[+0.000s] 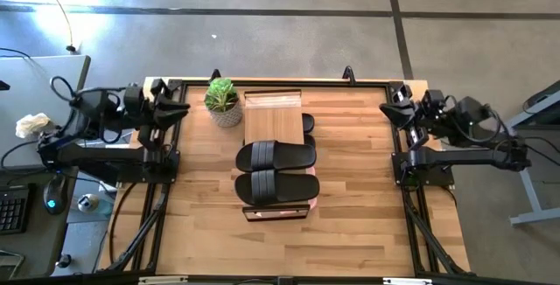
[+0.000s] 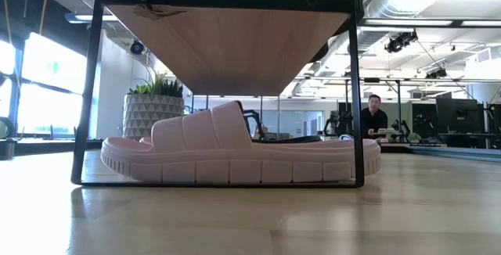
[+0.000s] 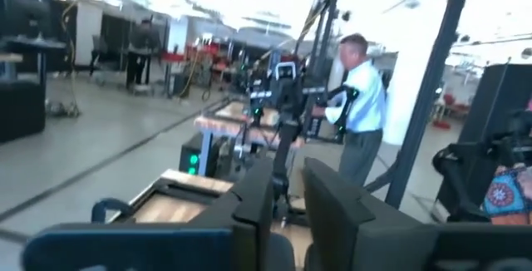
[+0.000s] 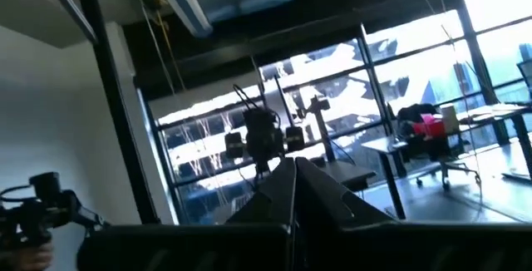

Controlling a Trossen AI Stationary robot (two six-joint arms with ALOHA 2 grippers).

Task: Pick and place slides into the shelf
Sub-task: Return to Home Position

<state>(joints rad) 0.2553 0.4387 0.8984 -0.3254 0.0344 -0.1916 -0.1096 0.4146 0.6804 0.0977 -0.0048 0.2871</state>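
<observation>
While black slides sit on shelf, L gripper slightly apart, R gripper together.

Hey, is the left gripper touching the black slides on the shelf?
Apart. High view: the left gripper sits beyond the plant, with bare tabletop between it and the black slides.

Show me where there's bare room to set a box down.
Bare tabletop: between the shelf and the right arm; between the shelf and the left arm, up to the plant; the strip beyond the pink slide. The shelf top's plant-side end is bare too; black slides crowd the rest.
</observation>
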